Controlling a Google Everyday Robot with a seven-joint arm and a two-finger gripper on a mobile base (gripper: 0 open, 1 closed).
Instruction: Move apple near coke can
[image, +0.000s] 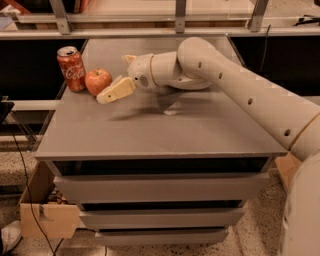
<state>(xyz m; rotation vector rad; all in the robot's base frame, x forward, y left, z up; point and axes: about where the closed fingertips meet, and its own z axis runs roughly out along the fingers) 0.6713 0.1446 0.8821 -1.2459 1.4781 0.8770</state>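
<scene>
**Bench-top arrangement, apple beside can.** The apple (98, 81) sits upright on the grey bench (150, 132) near its left rear corner, just to the right of the coke can (71, 68). Whether the two touch cannot be told, but any gap is slight. The can stands upright close to the bench's left edge. The gripper (113, 78) lies immediately right of the apple, carried by the white arm (240, 85) reaching in from the right. Its fingers are spread and released: the lower finger (116, 90) slants down beside the apple's right flank, the other points up and back, and nothing is grasped. Judgement: the apple rests under its own weight where the task wants it, so the task appears essentially complete. Spread fingers permit a retreat rightward without nudging the apple or tipping the can.
</scene>
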